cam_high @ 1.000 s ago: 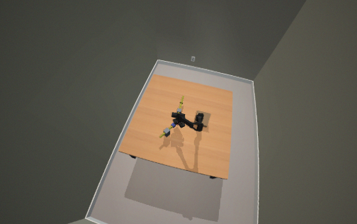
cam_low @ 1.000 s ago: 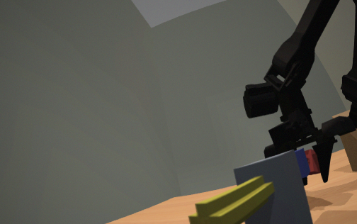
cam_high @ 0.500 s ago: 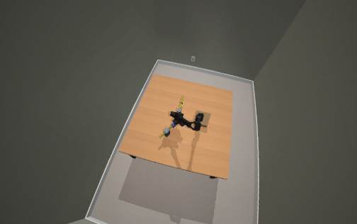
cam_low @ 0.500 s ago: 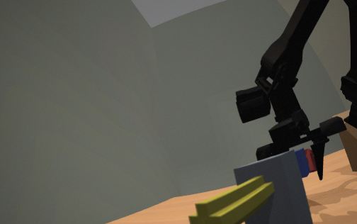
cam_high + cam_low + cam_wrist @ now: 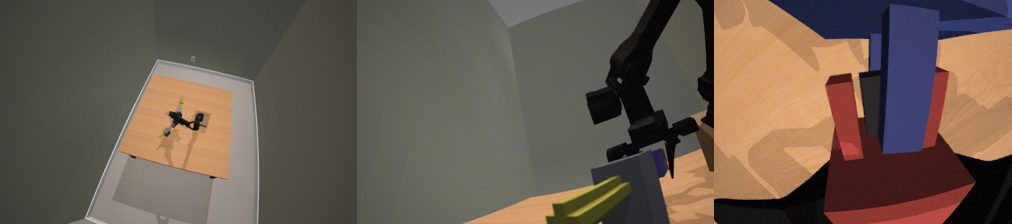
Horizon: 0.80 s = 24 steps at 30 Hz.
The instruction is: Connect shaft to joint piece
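Note:
My gripper (image 5: 176, 122) (image 5: 876, 147) is shut on the red joint piece (image 5: 665, 159) (image 5: 889, 175). In the wrist view two red prongs rise from its body, with a blue arm (image 5: 910, 80) between them and a dark part (image 5: 873, 107) behind. The blue hinge part (image 5: 173, 125) (image 5: 659, 163) joins it at the first grey block (image 5: 166, 132) (image 5: 619, 177). The first yellow shaft (image 5: 161, 135) (image 5: 591, 198) sticks out of that block's far side. The second yellow shaft (image 5: 182, 101) passes by the second grey block (image 5: 178, 110). Its inner end is hidden by the arm. Where the joint's opening points is unclear.
The wooden table (image 5: 212, 149) carries both blocks. The arm's base (image 5: 199, 117) stands right of them, and the arm (image 5: 185, 121) reaches over between the two blocks. In the exterior view, the first block hides part of the gripper.

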Tool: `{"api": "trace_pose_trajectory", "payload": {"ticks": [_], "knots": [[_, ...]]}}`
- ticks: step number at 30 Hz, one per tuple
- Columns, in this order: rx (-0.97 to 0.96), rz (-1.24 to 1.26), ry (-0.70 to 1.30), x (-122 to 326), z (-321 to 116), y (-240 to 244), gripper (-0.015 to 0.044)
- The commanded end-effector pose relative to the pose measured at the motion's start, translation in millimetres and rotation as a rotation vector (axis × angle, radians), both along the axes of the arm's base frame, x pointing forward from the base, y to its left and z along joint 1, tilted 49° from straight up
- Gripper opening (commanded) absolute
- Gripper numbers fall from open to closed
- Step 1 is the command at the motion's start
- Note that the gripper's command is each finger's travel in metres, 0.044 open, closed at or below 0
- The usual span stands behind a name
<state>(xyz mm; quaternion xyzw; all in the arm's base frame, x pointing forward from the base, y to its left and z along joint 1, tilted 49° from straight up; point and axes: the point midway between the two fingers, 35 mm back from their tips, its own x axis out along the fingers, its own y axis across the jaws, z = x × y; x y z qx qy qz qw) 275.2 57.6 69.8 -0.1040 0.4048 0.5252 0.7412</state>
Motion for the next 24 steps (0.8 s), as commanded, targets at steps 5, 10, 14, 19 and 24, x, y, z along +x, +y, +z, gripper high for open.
{"api": "trace_pose_trajectory", "payload": {"ticks": [5, 10, 14, 19, 24], "knots": [[-0.075, 0.105, -0.081, 5.2, 0.0, -5.0, 0.0], [-0.115, 0.157, -0.126, 8.1, 0.3, -7.3, 0.0], [-0.149, 0.197, -0.162, 10.5, 0.7, -9.1, 0.0], [-0.164, 0.215, -0.179, 11.5, 0.8, -9.8, 0.0], [-0.17, 0.22, -0.183, 11.7, 0.9, -10.1, 0.0]]}}
